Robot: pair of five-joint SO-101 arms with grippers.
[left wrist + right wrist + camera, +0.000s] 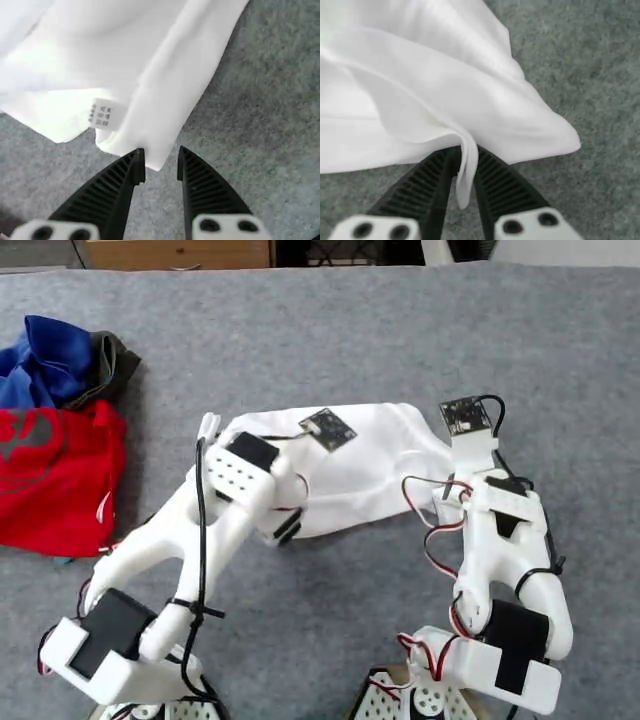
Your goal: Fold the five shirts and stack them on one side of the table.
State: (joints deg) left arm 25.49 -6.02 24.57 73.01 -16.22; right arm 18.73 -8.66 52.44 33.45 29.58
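A white shirt (365, 465) lies crumpled in the middle of the grey table (330, 330). My left gripper (160, 160) stands open at the shirt's near left corner, and the hem tip (150, 145) reaches just between the fingertips. A care label (104, 115) shows beside that corner. In the high view this gripper (288, 525) sits at the shirt's front left edge. My right gripper (465, 162) is shut on a raised fold of the white shirt (445, 100) at its right side, seen from above as the right gripper (443, 502).
At the table's left edge a red shirt (50, 480) lies loosely bunched. Behind it a blue shirt (40, 370) and a dark shirt (115, 365) lie bunched. Wooden furniture (180, 252) stands beyond the far edge. Bare grey cloth stretches to the right and back.
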